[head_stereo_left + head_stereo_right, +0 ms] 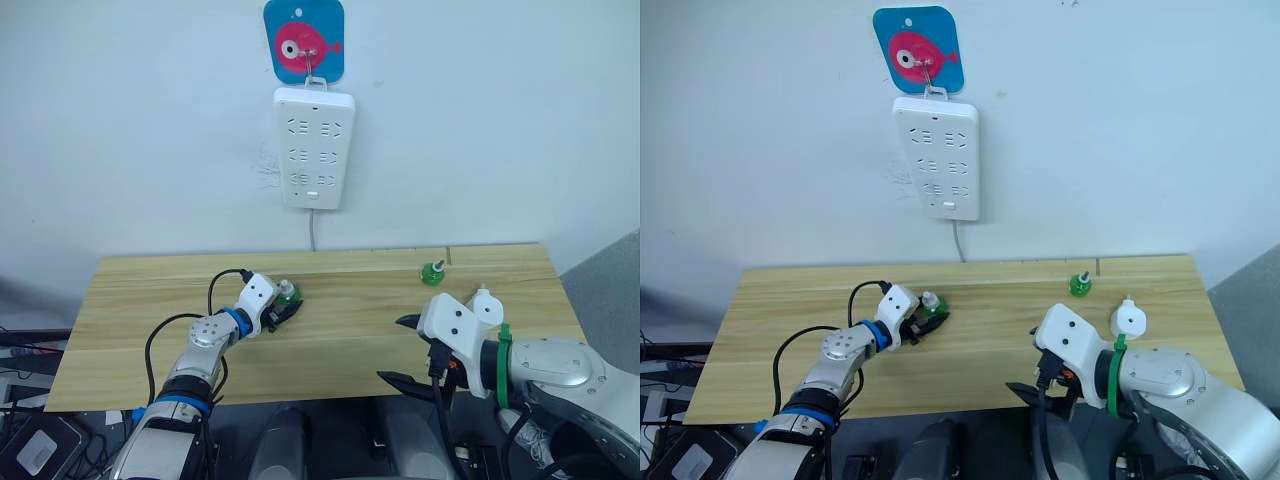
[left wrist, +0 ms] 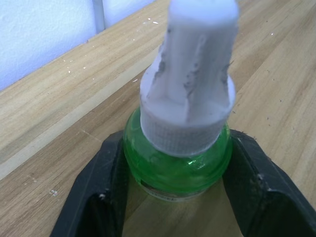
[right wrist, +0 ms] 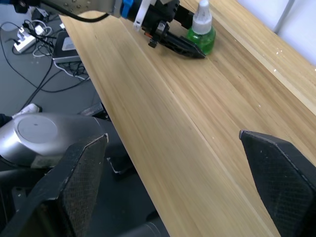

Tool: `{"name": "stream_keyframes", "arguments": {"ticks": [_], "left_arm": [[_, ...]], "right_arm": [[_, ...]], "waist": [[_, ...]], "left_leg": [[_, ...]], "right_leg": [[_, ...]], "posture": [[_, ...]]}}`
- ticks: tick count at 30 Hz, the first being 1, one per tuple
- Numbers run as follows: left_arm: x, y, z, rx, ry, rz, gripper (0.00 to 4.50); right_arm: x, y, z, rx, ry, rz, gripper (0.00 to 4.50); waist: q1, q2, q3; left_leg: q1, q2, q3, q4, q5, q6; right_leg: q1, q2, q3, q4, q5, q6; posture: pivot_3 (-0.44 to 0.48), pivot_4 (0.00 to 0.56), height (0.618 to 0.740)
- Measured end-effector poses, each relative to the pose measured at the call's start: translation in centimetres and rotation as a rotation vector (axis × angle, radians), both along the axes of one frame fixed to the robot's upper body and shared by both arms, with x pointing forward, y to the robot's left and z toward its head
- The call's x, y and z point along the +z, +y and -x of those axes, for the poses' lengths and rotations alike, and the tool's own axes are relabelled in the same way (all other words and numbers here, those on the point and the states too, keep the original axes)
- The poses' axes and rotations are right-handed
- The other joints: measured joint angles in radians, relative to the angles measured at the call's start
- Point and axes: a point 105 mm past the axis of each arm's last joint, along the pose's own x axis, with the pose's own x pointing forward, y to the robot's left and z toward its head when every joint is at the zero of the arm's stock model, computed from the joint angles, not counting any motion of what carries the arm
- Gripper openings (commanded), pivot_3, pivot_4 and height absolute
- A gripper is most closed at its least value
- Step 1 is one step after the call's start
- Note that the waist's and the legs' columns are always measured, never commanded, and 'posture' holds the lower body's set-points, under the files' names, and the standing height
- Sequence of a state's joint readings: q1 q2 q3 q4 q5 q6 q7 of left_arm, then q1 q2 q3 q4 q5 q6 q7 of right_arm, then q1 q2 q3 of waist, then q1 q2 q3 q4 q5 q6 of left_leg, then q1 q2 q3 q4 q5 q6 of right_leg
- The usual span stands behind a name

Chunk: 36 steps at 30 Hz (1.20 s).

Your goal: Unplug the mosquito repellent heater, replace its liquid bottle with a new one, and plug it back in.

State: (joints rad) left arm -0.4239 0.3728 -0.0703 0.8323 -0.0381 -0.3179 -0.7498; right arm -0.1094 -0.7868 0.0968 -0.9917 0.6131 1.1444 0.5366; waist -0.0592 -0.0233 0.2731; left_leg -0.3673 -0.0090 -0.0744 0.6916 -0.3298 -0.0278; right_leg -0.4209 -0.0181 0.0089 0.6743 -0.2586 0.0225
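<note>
A long white power strip (image 1: pixel 314 148) hangs on the pale wall from a hook on a blue plaque with a pink fish (image 1: pixel 304 41), its grey cord (image 1: pixel 312 231) dropping behind the wooden table (image 1: pixel 330 345). Beside the table (on the robot's left) cables and a small grey box (image 1: pixel 36 450) lie on the floor.

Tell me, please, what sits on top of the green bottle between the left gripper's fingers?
A white ribbed cap with a tall white wick sleeve tops the green bottle. The sleeve covers the wick.
</note>
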Motion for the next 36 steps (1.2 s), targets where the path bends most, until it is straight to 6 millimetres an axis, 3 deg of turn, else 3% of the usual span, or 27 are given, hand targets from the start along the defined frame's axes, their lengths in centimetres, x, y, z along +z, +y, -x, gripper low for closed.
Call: {"name": "stream_keyframes", "arguments": {"ticks": [5,8,15,19,26,36], "left_arm": [[0.7,0.5,1.1,-0.101,0.007,-0.028,2.27],[3.2,-0.5,1.5,-0.219,-0.028,-0.003,2.27],[9.7,-5.2,3.7,-0.558,-0.066,0.058,2.27],[12.2,-6.4,5.0,-0.717,-0.048,0.026,2.27],[14.2,-7.6,5.6,-0.875,-0.048,-0.043,2.27],[14.4,-8.4,5.7,-0.951,-0.052,-0.084,2.27]], "right_arm": [[0.6,-0.1,-0.5,-0.018,-0.036,-0.021,4.5],[1.5,0.1,-1.1,-0.02,-0.072,-0.06,4.5],[3.3,1.0,-3.4,-0.022,-0.111,-0.167,4.5],[5.0,2.5,-4.0,0.004,-0.133,-0.261,4.5],[6.0,3.7,-4.5,-0.008,-0.146,-0.309,4.5],[4.9,6.2,-4.9,0.048,-0.122,-0.268,4.5]], "waist": [[-0.003,0.0,0.002],[-0.002,0.0,0.006],[0.0,0.0,0.006],[-0.001,0.0,0.005],[-0.006,0.0,0.005],[-0.017,0.0,0.003]], "left_leg": [[0.0,0.0,0.0,-0.001,0.0,0.0],[-0.001,0.0,-0.001,0.0,0.0,0.0],[-0.004,0.0,-0.002,0.0,0.0,-0.001],[-0.007,0.0,-0.003,0.001,0.001,-0.001],[-0.011,-0.001,-0.004,0.004,0.002,-0.004],[-0.017,-0.001,-0.002,0.005,0.003,-0.005]], "right_leg": [[0.0,0.0,0.0,0.0,0.0,0.0],[-0.001,0.0,-0.001,0.0,0.0,0.0],[-0.002,0.0,-0.002,-0.001,0.0,0.0],[-0.005,0.0,-0.004,0.0,0.0,0.0],[-0.006,0.0,-0.004,-0.001,0.0,0.0],[-0.016,0.0,-0.002,0.006,0.001,-0.001]], "posture": [[-0.139,0.289,0.74],[-0.134,0.276,0.74],[-0.135,0.242,0.74],[-0.146,0.229,0.74],[-0.16,0.214,0.74],[-0.157,0.201,0.74]]}}
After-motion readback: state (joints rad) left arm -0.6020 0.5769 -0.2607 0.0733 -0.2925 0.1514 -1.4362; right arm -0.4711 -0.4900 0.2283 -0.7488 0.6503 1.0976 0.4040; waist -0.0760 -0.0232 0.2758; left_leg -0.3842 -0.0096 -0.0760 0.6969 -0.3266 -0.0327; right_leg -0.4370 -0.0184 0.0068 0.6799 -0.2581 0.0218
